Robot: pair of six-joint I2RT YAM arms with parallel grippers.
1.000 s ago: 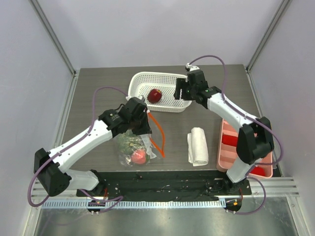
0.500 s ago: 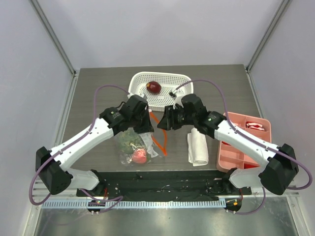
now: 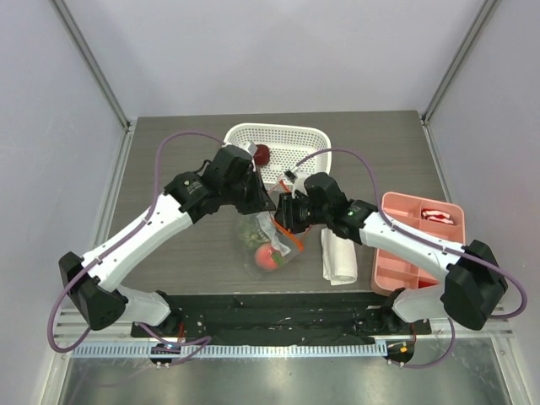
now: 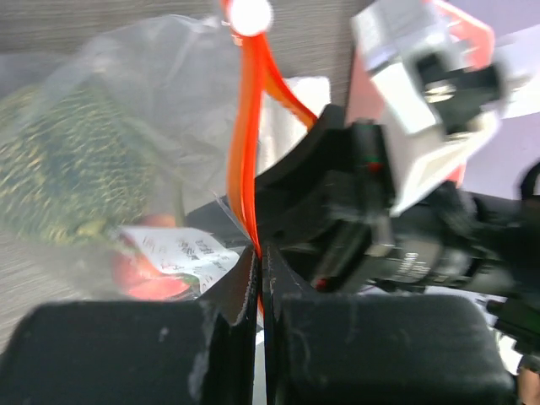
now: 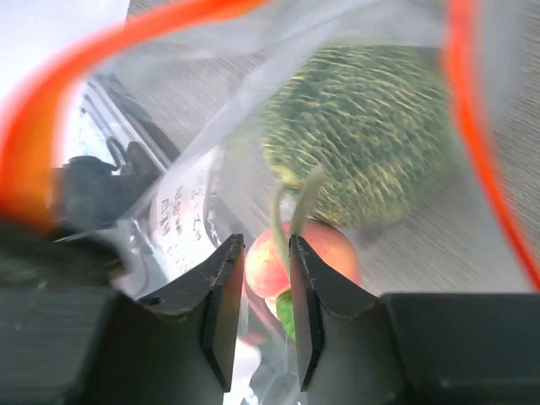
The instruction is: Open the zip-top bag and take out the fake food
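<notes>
Mid-extraction, with left claw clenched on the zip-top bag by its orange strip over the surface and right claw inside the mouth, near-shut at the pinkish-red fruit stem, hold unclear; next calls for firm pinch, clean pull-out.

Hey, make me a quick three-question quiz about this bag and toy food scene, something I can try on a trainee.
1. True or false: the dark red fruit lies in the white basket.
2. What is the left gripper pinching? A the folded cloth; B the zip-top bag at its orange strip; C the pink tray.
3. How many toy foods are inside the bag?

Key: 1 true. 2 B. 3 two: the green ball and the pinkish-red fruit.
</notes>
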